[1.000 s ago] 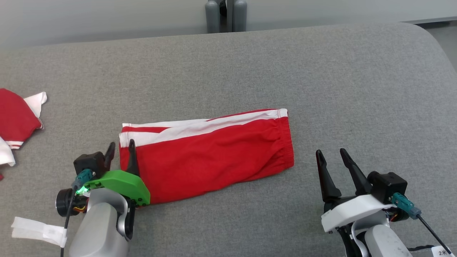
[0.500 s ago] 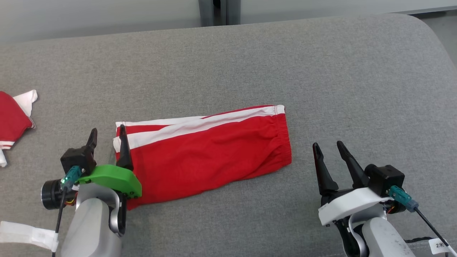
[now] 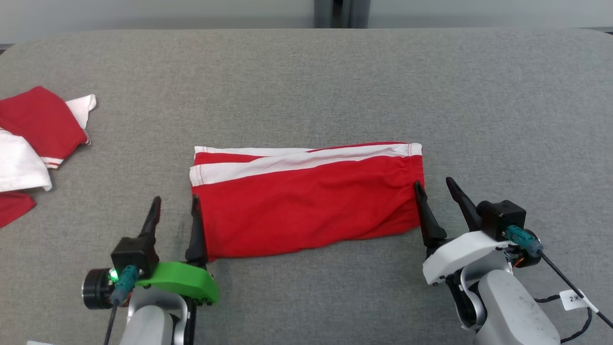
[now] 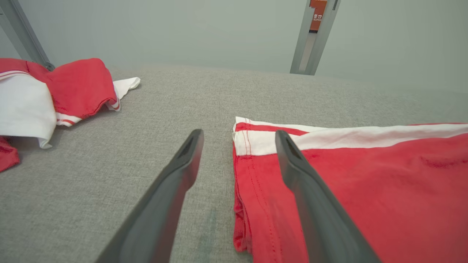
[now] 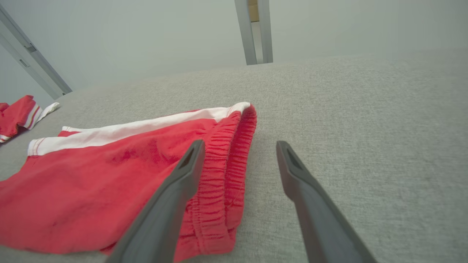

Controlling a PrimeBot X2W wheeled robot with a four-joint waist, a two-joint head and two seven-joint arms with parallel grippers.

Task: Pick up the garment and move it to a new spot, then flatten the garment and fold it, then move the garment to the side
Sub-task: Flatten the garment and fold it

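My left gripper and right gripper, held low side by side, fingers spread wide, pointing forward.

Garment: soft matt red cloth with white cloth stripes and a puckered, ribbed waistband. Worktop: grey woven fabric, matt and finely rough. Left pincer and right pincer: smooth, dark, matt plastic fingers on smooth plastic housings, green and white respectively.

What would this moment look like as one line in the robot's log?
red shorts: folded, flat on grey surface | left fingers: open, astride hem end | right fingers: open, astride waistband end | holding: nothing
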